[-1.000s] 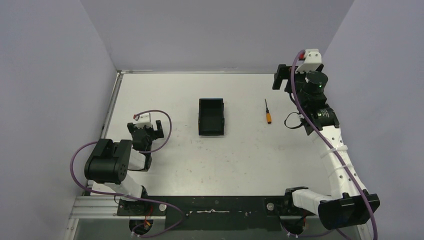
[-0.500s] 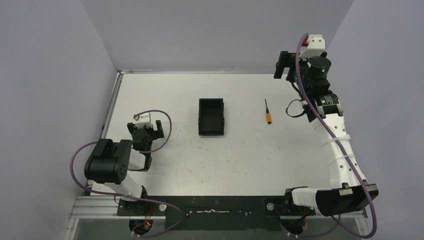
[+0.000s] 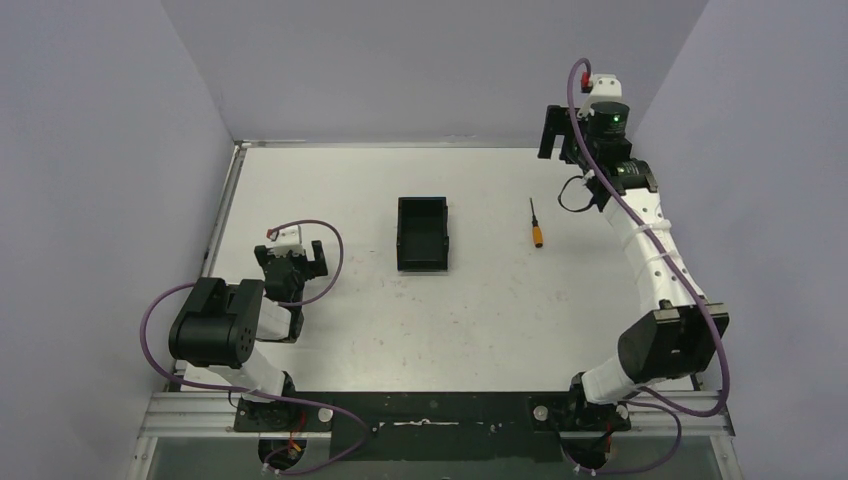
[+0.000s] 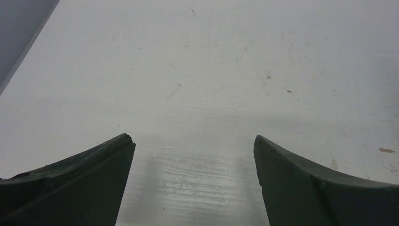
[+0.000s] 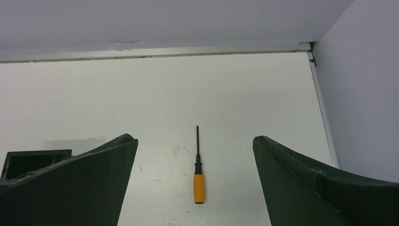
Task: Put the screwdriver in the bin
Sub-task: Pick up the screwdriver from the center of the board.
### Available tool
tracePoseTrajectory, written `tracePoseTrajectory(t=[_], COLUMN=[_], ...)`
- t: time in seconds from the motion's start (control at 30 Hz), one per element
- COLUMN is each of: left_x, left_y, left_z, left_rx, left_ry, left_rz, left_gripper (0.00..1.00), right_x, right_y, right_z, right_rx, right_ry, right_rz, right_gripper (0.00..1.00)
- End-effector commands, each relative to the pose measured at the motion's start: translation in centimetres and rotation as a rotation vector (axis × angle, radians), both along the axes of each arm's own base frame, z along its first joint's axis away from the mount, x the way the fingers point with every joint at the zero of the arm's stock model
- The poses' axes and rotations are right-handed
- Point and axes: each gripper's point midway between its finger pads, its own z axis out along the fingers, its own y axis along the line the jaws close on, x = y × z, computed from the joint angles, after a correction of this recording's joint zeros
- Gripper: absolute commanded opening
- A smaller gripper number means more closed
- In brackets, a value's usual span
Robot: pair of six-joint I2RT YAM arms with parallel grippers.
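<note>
Left pincer sits low on the table, fingers spread, with only scuffed white tabletop between them. It's out of this one.

Well off to its right is the bin: matte black plastic, rectangular, low walls, nothing inside that I can see.

Further right, the screwdriver lies flat on the table, with a stubby smooth orange handle and a thin dark shaft.

Right pincer hangs raised above it, jaws wide apart, holding nothing. Its wrist camera shows the tool centred between the fingers, handle nearer.

Nothing's done yet, I'd say: grasp, carry and drop all remain.
</note>
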Motion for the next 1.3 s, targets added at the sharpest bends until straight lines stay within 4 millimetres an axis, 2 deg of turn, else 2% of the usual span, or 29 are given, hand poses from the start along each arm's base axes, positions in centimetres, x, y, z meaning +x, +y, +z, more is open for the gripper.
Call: tracePoseTrajectory(t=[0.0, 0.23, 0.57, 1.0, 1.2, 1.27], left_x=[1.2, 1.2, 1.2, 1.2, 1.2, 1.2], left_y=[-0.3, -0.3, -0.3, -0.3, -0.3, -0.3], left_z=[2.1, 2.1, 2.1, 2.1, 2.1, 2.1], left_rx=[-0.001, -0.002, -0.001, -0.001, -0.002, -0.001], left_ry=[-0.078, -0.077, -0.077, -0.077, -0.078, -0.077], left_rz=[-0.015, -0.014, -0.014, -0.014, -0.015, -0.014], left_gripper=[0.97, 0.97, 0.97, 0.97, 0.97, 0.97], right_x=[1.7, 3.6, 4.0, 2.7, 1.4, 1.1], right_y=[-0.7, -1.3, -1.3, -1.0, -1.0, -0.9], right_z=[-0.8, -6.5, -15.6, -26.5, -30.0, -30.5], right_rx=[0.031, 0.036, 0.032, 0.033, 0.03, 0.028], right_ry=[0.016, 0.144, 0.32, 0.528, 0.609, 0.623], right_rz=[-0.023, -0.019, -0.02, -0.014, -0.015, -0.015], right_gripper=[1.0, 0.99, 0.98, 0.9, 0.81, 0.76])
